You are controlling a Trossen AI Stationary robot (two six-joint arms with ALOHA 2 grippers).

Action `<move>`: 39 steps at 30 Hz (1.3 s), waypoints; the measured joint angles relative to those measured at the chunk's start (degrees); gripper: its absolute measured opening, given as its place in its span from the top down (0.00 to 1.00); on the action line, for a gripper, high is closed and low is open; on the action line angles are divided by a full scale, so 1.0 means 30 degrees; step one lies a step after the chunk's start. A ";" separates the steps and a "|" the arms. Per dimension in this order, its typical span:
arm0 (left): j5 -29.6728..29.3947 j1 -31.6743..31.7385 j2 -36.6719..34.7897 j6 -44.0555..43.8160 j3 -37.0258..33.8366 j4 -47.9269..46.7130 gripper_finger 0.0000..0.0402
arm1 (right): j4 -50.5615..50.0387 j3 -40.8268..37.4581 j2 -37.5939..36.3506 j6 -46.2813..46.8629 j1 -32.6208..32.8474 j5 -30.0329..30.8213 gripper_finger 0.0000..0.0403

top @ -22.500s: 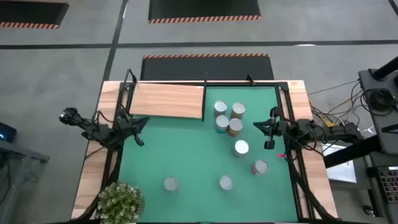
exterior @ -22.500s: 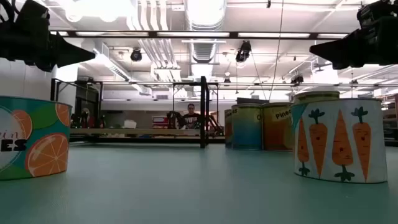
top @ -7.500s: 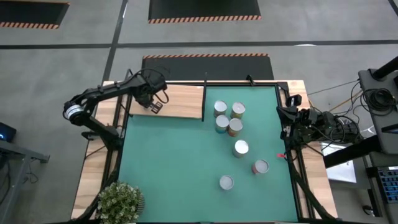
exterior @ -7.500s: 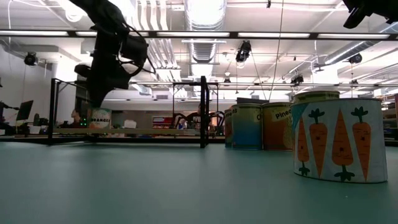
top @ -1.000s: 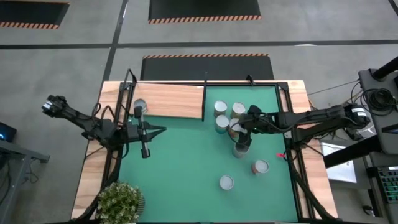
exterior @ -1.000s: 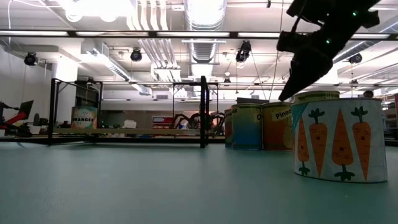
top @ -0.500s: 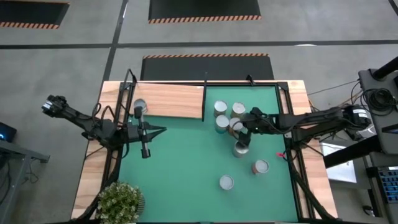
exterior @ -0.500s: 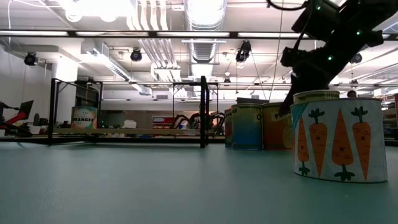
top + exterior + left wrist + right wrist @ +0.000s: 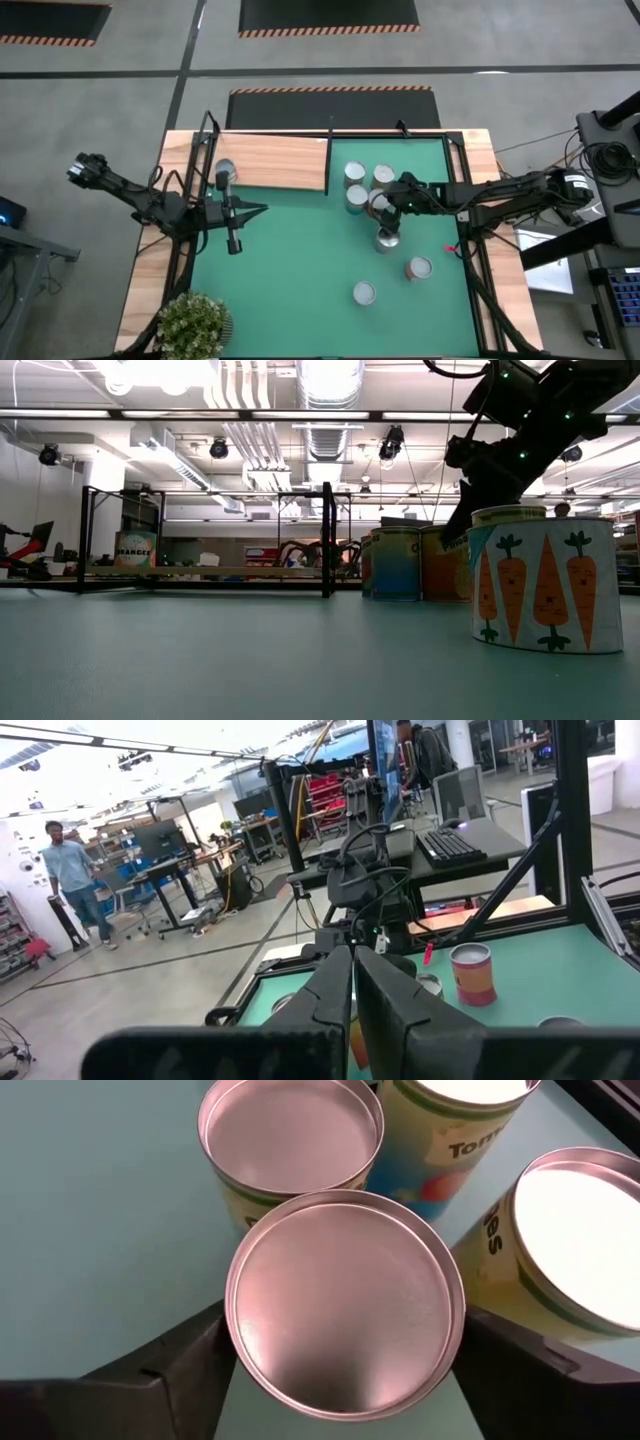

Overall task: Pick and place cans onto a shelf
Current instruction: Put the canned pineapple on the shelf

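The right gripper [image 9: 345,1370] hangs over an upright can [image 9: 346,1302] in the cluster, fingers spread either side of its rim, not yet clamped; the left arm waits, shut.

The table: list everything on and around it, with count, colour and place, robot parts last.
cans: eight, silvery tops; four clustered far right on the mat, three spread nearer, one on the shelf
shelf: one, light wood; table's far left
mat: one, green; covers the table
plant: one, green; near left corner
people: two; room beyond
left hand: one, dark, shut, empty; mat's left edge
right hand: one, dark; down at the can cluster
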 joint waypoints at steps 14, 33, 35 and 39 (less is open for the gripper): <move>-0.0004 0.0000 0.0000 -0.0007 0.0000 -0.0035 1.00 | -0.5129 0.3370 -0.0794 0.0748 0.0139 0.0004 0.25; -0.0015 0.0000 -0.0611 0.0007 0.0270 0.0548 1.00 | -0.7245 1.4598 0.4082 0.0143 0.2025 0.0072 0.24; -0.0020 0.0000 -0.0817 0.0080 0.0258 0.0523 1.00 | -0.6944 1.6136 0.5695 -0.0462 0.2025 0.0081 0.24; -0.0022 0.0000 -0.1305 0.0636 -0.0222 0.0431 1.00 | -0.6861 1.9560 0.8889 -0.1017 0.1824 0.0274 0.24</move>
